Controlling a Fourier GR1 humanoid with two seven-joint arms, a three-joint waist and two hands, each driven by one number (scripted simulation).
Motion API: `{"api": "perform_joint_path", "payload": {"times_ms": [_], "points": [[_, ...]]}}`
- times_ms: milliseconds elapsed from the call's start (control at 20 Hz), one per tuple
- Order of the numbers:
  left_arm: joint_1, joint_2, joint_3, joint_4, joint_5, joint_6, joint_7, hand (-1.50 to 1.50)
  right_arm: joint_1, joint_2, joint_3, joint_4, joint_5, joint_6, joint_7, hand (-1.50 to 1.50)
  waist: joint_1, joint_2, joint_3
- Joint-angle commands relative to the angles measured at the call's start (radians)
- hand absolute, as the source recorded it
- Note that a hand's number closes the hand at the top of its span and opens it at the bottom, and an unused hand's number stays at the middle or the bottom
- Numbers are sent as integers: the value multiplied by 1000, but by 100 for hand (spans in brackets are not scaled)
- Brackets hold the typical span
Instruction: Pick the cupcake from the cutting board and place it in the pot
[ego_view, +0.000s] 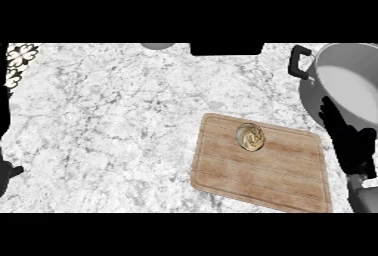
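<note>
One cupcake (250, 137) sits on the cutting board (260, 172); right robot hand (350, 139) open, empty, beside the pot (347, 80).

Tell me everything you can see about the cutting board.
The cutting board is a rounded-corner rectangle of light brown wood with grain lines running along its length. It lies flat on the marble counter, turned slightly, at the lower right. The cupcake stands on its upper part. The right hand is just past its right edge; neither hand touches it.

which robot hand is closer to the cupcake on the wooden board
Right. The right robot hand is just off the rectangular wooden cutting board's right edge, near the swirled beige cupcake; the left robot hand sits at the far left edge.
</note>
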Motion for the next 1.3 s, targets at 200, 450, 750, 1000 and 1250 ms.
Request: {"api": "perform_joint_path", "payload": {"times_ms": [200,450,750,1000,1250], "points": [[143,-45,-304,152,-60,-132,188,0,-108,45,203,-106,55,157,27,150,6,31,-15],[214,-72,-380,214,-39,-182,260,0,-108,108,131,-146,327,-259,-222,-150,-32,14,-11],[171,-107,-381,313,-62,-222,244,0,60,238,212,-350,331,-322,-400,-150,-14,7,-15],[209,-129,-398,275,-99,-218,231,0,-20,36,188,-503,351,-147,104,-150,-1,4,-17],[158,-135,-383,250,-93,-217,316,0,-108,4,186,-567,338,-58,432,-150,5,6,-16]]}}
